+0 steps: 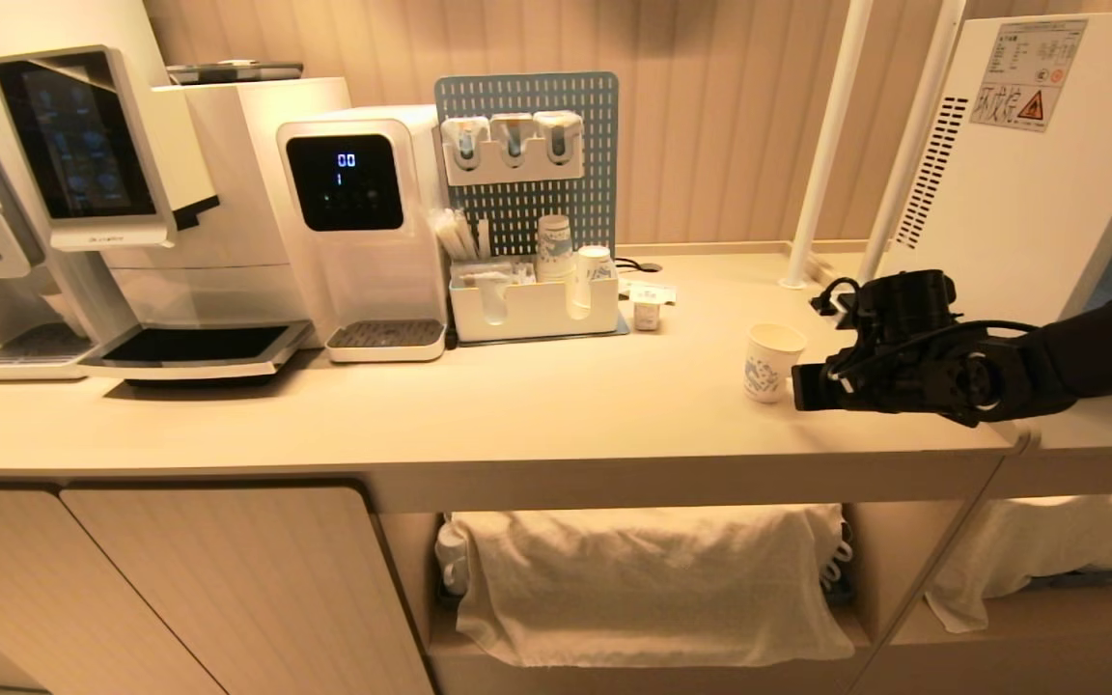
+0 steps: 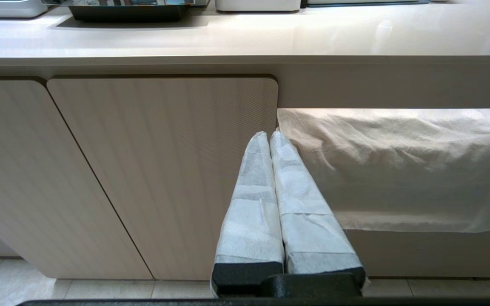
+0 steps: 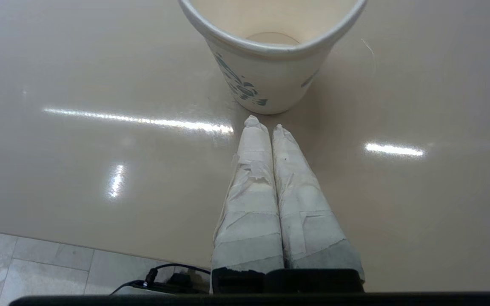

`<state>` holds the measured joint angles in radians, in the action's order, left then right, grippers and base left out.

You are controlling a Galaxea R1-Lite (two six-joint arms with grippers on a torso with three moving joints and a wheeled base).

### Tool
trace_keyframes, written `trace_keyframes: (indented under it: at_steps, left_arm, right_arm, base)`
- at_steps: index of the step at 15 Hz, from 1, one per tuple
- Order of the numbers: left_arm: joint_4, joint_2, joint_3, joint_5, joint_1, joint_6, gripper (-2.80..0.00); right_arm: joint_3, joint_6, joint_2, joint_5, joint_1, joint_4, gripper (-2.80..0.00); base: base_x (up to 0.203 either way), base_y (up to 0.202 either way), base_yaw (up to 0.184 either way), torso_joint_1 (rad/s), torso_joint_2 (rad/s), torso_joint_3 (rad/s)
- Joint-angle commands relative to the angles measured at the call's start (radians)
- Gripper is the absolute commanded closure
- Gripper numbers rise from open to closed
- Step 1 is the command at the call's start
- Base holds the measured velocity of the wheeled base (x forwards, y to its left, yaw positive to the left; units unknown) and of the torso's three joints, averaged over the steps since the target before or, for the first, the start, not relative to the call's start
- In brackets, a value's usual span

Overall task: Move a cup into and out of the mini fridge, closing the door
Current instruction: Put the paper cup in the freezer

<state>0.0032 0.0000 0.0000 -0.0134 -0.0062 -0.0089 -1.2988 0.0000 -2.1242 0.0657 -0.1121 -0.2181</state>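
"Where is the cup point(image 1: 772, 360)?"
"On the bench point(image 1: 517, 405), just by the right hand point(image 3: 265, 123), which is shut and holds nothing. It looks light and squashy, so hold its sides softly"

Glossy smooth counter point(image 3: 100, 170), matt paper cup point(image 3: 270, 80), crinkled cloth point(image 2: 398, 170), wood-grain cabinet door point(image 2: 164, 170).

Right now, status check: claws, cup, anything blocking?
Right claw shut, just short of the cup. Left claw shut, parked below the counter. Cup upright, empty. Nothing between.
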Motion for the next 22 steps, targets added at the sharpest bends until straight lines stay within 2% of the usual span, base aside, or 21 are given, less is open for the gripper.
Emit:
trace_keyframes:
  at_steps: [1,4,8,9,16,22]
  left_arm:
    - [0.000,0.000,0.002,0.000,0.000,-0.002,0.00]
    - [0.000,0.000,0.002,0.000,0.000,0.000,0.00]
    - [0.000,0.000,0.002,0.000,0.000,0.000,0.00]
    - [0.000,0.000,0.001,0.000,0.000,0.000,0.00]
    - [0.000,0.000,0.002,0.000,0.000,0.000,0.00]
    - [0.000,0.000,0.002,0.000,0.000,0.000,0.00]
  right_arm:
    - [0.004,0.000,0.016,0.001,-0.010,-0.019,0.00]
    - [0.039,0.000,0.018,0.002,-0.019,-0.080,0.00]
    - [0.038,-0.010,0.005,0.007,-0.036,-0.086,0.00]
    - [0.035,-0.014,0.003,0.008,-0.038,-0.087,-2.80]
    - [0.030,-0.008,-0.033,0.005,-0.044,-0.092,-2.80]
    - [0.013,-0.006,-0.080,-0.001,-0.043,-0.183,-2.80]
  base:
    - [0.000,0.000,0.000,0.000,0.00,0.000]
    - [0.000,0.000,0.000,0.000,0.00,0.000]
    - [0.000,0.000,0.000,0.000,0.00,0.000]
    - [0.000,0.000,0.000,0.000,0.00,0.000]
    - [0.000,0.000,0.000,0.000,0.00,0.000]
    - [0.000,0.000,0.000,0.000,0.00,0.000]
